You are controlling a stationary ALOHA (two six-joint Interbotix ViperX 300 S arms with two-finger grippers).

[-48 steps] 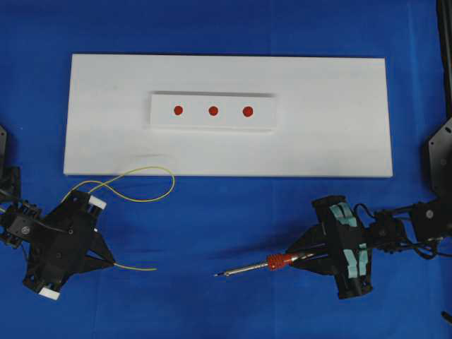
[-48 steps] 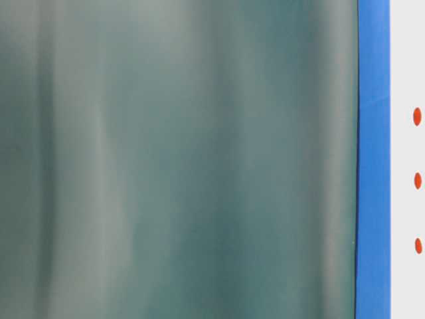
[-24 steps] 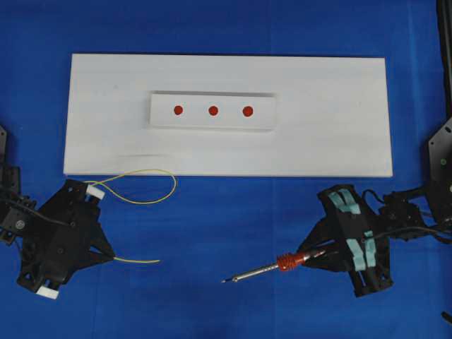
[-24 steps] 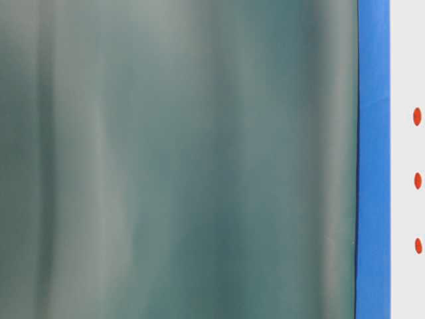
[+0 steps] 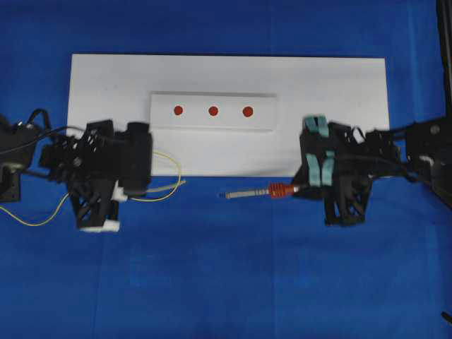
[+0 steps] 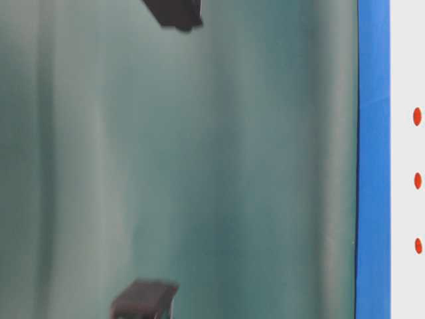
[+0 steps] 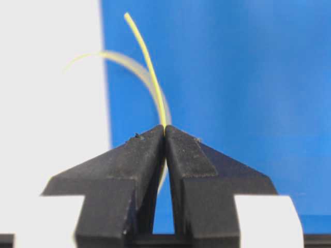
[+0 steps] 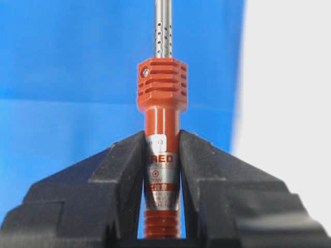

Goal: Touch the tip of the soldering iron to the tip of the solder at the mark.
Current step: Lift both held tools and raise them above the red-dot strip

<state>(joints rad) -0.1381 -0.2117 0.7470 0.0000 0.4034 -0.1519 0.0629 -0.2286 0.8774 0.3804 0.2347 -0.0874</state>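
A: Already gripped? Left claw (image 7: 165, 132) clamped on the solder (image 7: 147, 62), right claw (image 8: 161, 155) clamped on the soldering iron (image 8: 161, 93).

B: Yes, both pickups done. Solder end (image 5: 182, 183) sticking out near the front edge of the white board (image 5: 339, 92); iron shaft (image 5: 247, 193) level, pointing toward it across the blue cloth (image 5: 226, 282).

A: Tips touching?

B: Not yet; well apart. Both short of the three red dots (image 5: 212, 111) on the raised strip (image 5: 265, 121).

A: Left to do?

B: Likely carrying both tips onto one dot and meeting there.
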